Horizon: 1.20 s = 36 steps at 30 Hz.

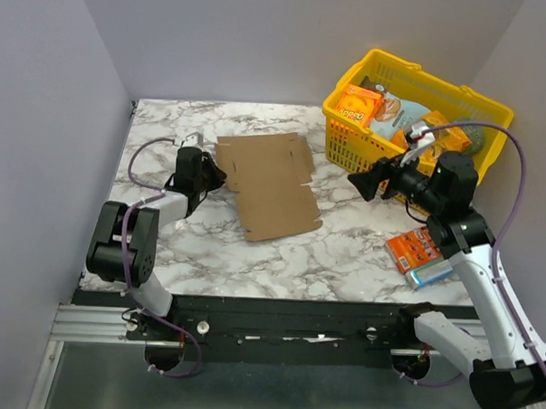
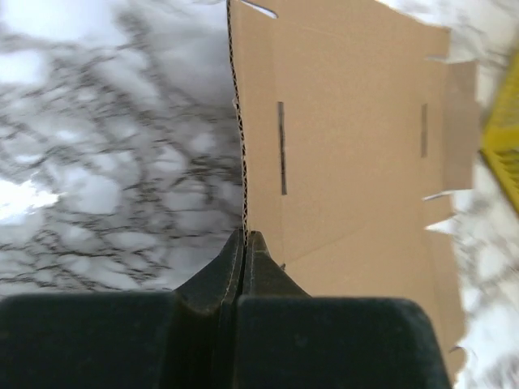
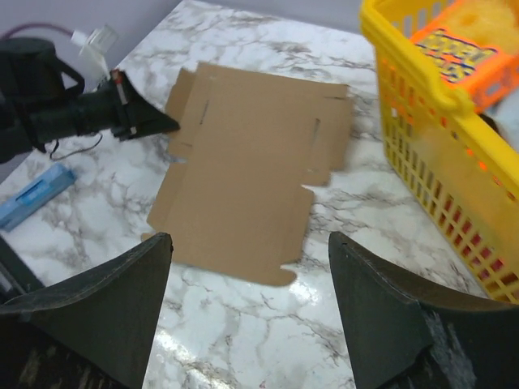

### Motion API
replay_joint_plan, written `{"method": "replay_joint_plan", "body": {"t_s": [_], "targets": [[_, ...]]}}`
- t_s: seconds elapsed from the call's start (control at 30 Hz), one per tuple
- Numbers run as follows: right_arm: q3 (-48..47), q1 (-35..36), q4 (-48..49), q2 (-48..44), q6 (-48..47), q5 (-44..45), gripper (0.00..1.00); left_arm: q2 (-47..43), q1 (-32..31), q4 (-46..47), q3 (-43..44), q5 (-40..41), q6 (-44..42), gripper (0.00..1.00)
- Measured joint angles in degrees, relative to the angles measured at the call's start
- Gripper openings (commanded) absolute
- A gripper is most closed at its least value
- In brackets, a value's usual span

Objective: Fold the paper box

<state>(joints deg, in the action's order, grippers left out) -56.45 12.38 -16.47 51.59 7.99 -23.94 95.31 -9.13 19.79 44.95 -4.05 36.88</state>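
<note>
Box (image 1: 269, 186) flat on surface (image 1: 343, 253). Left edge is pinched by the closed left gripper (image 2: 245, 240), probably to lift that flap. Right gripper (image 1: 357, 184) is held open, clear of the box on its right.

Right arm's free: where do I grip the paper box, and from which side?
Probably the notched flap edge of the paper box facing the yellow basket, approached low from the right. The blank lies flat, so only an edge offers a pinch, and the left gripper holds the opposite edge.
</note>
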Motion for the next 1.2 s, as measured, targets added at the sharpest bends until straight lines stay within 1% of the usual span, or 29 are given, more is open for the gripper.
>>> {"method": "replay_joint_plan", "body": {"t_s": [0.07,0.1,0.17,0.23,0.37,0.43,0.57,0.7,0.83,0.97,1.1,1.2], "targets": [[-3.7,2.8,-0.3,4.4,-2.5,-2.2,0.86,-4.0,0.0,-0.9,0.0,-5.1,-2.3,0.0],[-4.2,3.8,-0.2,5.1,-2.8,-2.5,0.86,-5.6,0.0,-1.4,0.0,-7.6,-3.0,0.0],[-8.3,6.6,-1.5,9.4,-6.3,-4.2,0.86,-10.2,0.0,-3.5,0.3,-12.4,-4.8,0.0],[-12.8,8.8,-3.0,13.6,-9.7,-5.7,0.86,-15.0,0.0,-7.6,1.5,-16.9,-6.9,0.0],[-19.3,11.6,-4.6,20.1,-14.6,-9.6,0.86,-20.9,0.0,-16.3,6.4,-24.3,-10.9,0.0],[-21.7,12.1,-4.9,22.6,-16.4,-11.4,0.86,-22.4,0.0,-20.5,9.3,-27.5,-13.3,0.0],[-26.3,12.3,-6.1,27.1,-20.2,-15.0,0.86,-24.1,0.0,-30.7,15.6,-35.8,-20.7,0.0],[-29.3,12.3,-7.0,30.7,-24.7,-17.6,0.86,-25.5,0.0,-36.2,16.2,-41.9,-26.4,0.0],[-29.7,12.2,-8.4,32.5,-29.2,-17.9,0.81,-27.0,0.1,-37.2,14.5,-47.8,-29.0,0.0],[-29.7,11.4,-10.2,34.4,-32.2,-20.0,0.8,-29.1,0.2,-35.7,12.5,-52.7,-29.6,0.0],[-29.7,10.6,-11.5,36.8,-33.6,-21.7,0.79,-29.8,0.3,-34.6,11.3,-55.6,-29.8,0.0],[-29.1,10.3,-12.3,37.8,-33.9,-22.0,0.74,-29.8,0.4,-34.5,10.9,-56.0,-30.1,0.0]]}}
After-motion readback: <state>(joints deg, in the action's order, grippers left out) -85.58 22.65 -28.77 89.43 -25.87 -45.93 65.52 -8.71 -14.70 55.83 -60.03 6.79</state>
